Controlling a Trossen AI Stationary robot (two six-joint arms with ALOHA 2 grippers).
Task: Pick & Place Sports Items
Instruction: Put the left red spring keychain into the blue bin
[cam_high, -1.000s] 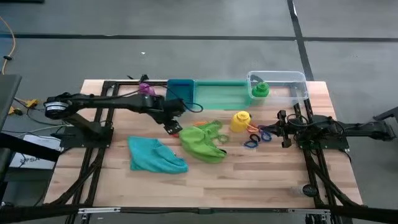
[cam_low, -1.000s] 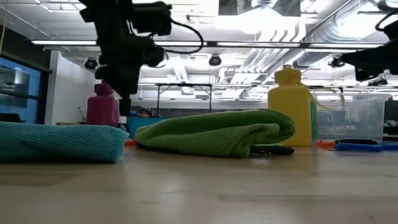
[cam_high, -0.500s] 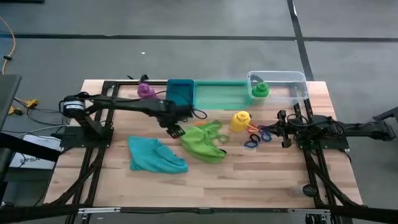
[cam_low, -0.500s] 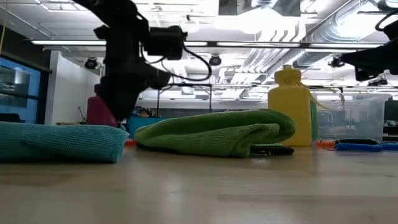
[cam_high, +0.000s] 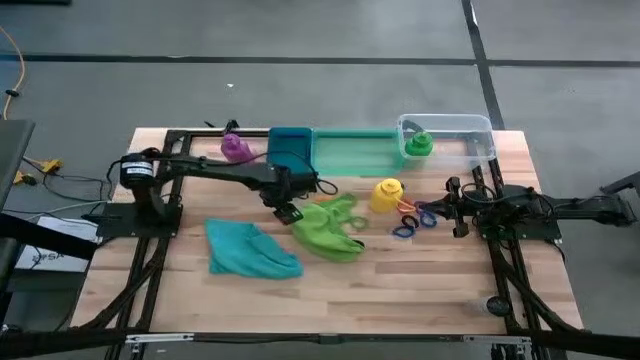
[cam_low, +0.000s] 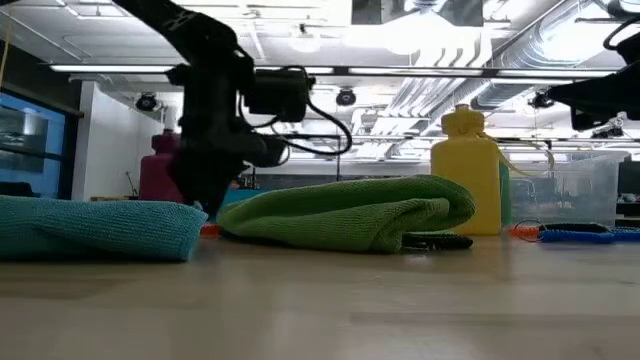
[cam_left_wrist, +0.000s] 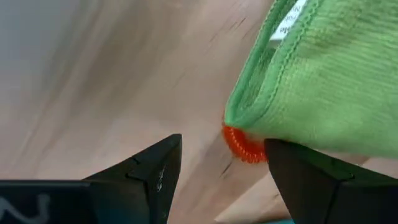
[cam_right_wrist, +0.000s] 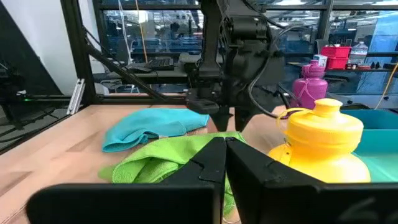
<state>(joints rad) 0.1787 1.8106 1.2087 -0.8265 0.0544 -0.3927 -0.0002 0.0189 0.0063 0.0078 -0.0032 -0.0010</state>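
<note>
Left arm is reaching from the table's left edge toward the middle, wrist pitched down, with the left gripper hanging low over the wood at the left edge of the lime-green cloth. In the left wrist view its fingers are standing partly apart and holding nothing; an orange ring is peeking out from under the cloth hem between them. Compared with a second ago, the arm is stretching farther right and the gripper is sitting lower and closer to the cloth, its base joint having swung in from the table edge; the finger gap is looking unchanged. Right arm is waiting at the right side of the table, the right gripper pointing left with its fingers pressed together, empty, unmoved. The teal cloth is lying crumpled to the front left. The yellow bottle is standing just right of the lime-green cloth, with a cluster of coloured rings beside it. The purple bottle is standing at the back left; the green bottle is sitting in the clear bin. None of these items is differing in place from the earlier frames.
</note>
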